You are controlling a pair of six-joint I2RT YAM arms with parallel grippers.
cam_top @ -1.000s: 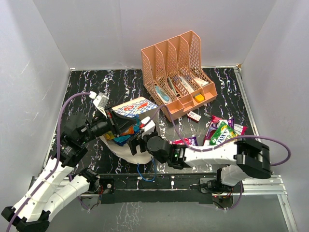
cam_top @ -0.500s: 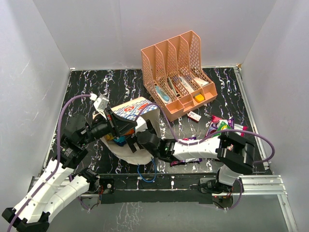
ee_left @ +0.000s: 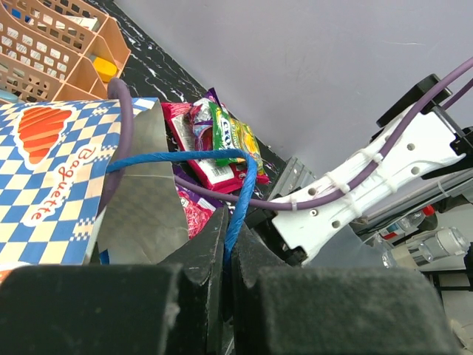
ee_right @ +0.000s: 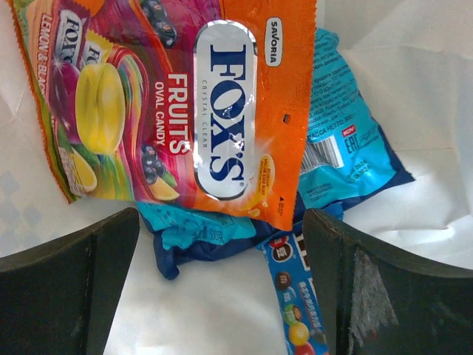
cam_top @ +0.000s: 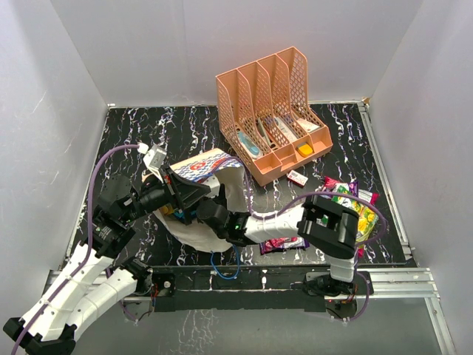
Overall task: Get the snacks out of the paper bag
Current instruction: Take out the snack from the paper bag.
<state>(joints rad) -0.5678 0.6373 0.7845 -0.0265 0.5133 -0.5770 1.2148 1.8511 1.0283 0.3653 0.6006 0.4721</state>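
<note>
- Pinching the blue cord handle of the paper bag with the left gripper, fingers tight together on the cord.
- Reading "Baguette" in red script on the bag's checked side.
- Holding the right gripper inside the bag, fingers wide apart, straddling the snacks there.
- Reading "FOX'S CRYSTAL CLEAR FRUITS OVAL CANDY" and "SAVORIA" on the orange packet, lying over a blue packet with small print too fine to read.
- Out on the table: green-yellow packet and magenta packet, right of the bag.
</note>
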